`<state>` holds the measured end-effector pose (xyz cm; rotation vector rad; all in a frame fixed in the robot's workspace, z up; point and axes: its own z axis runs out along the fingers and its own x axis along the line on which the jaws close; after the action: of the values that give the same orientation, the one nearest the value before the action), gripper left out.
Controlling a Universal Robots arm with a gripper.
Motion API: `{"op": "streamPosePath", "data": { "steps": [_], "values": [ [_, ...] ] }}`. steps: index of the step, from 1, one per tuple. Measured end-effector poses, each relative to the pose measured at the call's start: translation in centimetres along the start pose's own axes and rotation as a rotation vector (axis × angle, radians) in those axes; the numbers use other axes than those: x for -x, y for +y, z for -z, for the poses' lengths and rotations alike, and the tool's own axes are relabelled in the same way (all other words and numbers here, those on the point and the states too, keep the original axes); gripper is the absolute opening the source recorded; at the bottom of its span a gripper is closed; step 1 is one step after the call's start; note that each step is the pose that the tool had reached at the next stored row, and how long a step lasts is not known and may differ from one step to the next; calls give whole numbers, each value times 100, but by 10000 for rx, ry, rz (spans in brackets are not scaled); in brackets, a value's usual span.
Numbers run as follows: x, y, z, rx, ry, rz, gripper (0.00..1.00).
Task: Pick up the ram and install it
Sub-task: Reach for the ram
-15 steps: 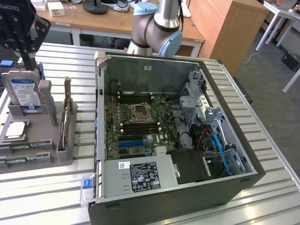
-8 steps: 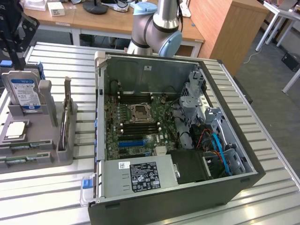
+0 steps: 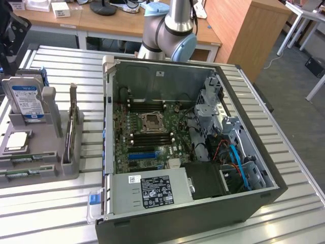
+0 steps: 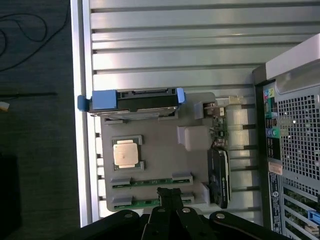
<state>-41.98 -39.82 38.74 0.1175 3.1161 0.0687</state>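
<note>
Our wrist view catches the black claw shut, empty, over the thin green ram stick; mid-frame, the exterior view shows the open black computer case.

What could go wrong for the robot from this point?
1. The pincer is shut above the tray; lowered like that, it might press on the ram instead of straddling it.
2. A second stick lies close beside it and could get knocked.
3. The memory slots in the case are narrow; a tilted stick may not seat.
</note>
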Motion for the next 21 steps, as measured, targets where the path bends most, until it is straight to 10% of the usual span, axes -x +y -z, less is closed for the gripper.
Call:
{"op": "streamPosePath", "data": {
  "steps": [21],
  "values": [
    [-71,-98,4,0,3,-1,10]
  ]
}}
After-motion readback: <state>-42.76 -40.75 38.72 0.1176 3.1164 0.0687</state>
